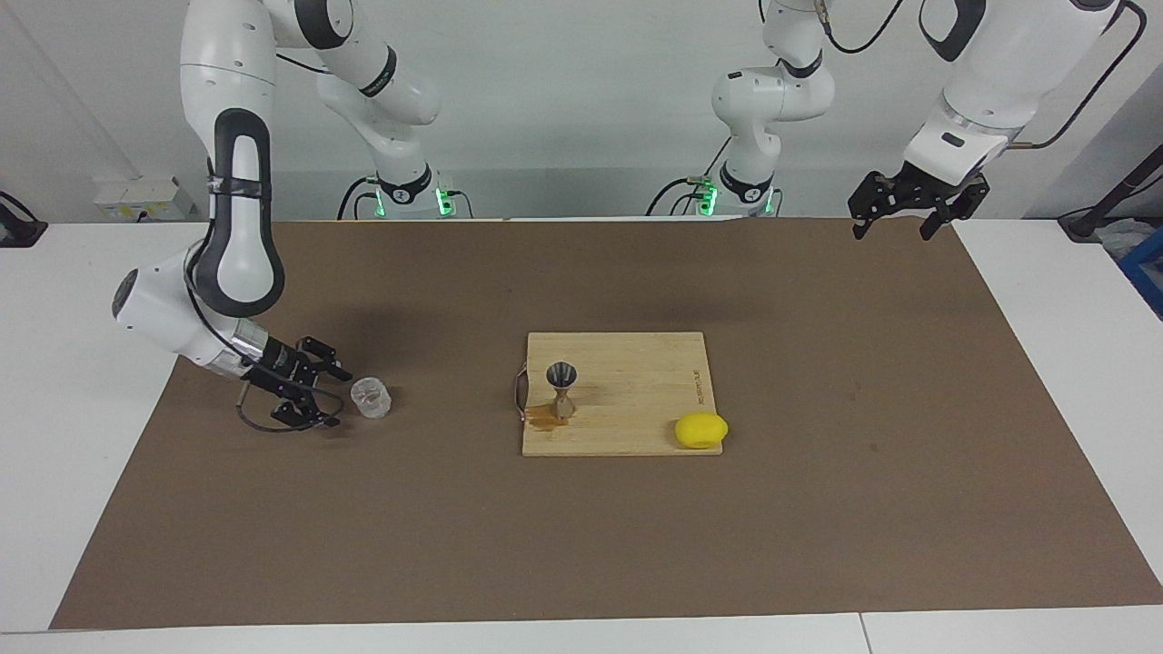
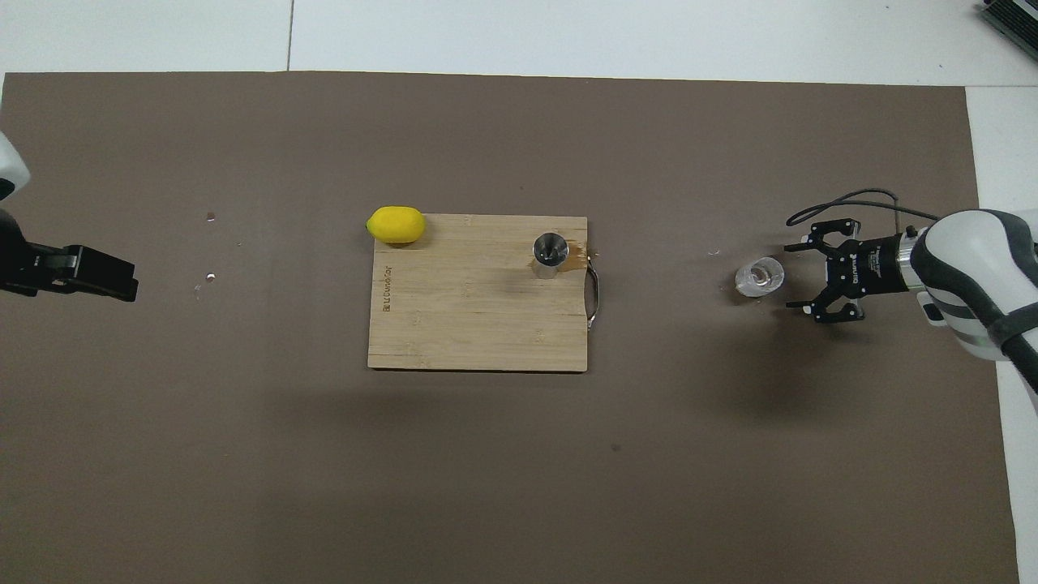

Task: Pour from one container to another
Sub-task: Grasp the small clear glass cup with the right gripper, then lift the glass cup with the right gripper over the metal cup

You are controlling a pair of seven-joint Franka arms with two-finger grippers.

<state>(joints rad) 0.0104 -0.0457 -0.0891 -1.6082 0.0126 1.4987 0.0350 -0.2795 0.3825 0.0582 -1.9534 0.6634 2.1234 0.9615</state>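
Here the wooden cutting board lies at the middle of the brown mat, and everything else can be placed from it. The silver jigger stands upright on the board, near the board's edge that faces the right arm's end of the table, just beside the metal handle fixed to that edge. A small brown puddle wets the board at the jigger's foot, on the side toward the handle. A yellow lemon rests on the board's corner toward the left arm's end and farther from the robots, overhanging the edge a little.

The clear ribbed cup stands upright on the mat, well apart from the board toward the right arm's end of the table, roughly level with the jigger. The right gripper is low over the mat just beside the cup, on the side away from the board, slanting steeply down and pointing toward it. Its jaws stand wide, the fingertips short of the cup's wall and not closed on it; the cup stands free.

The left arm waits well away from the board, its left gripper raised over the mat's edge at its own end of the table, pointing down with its jaws spread wide and nothing between them.
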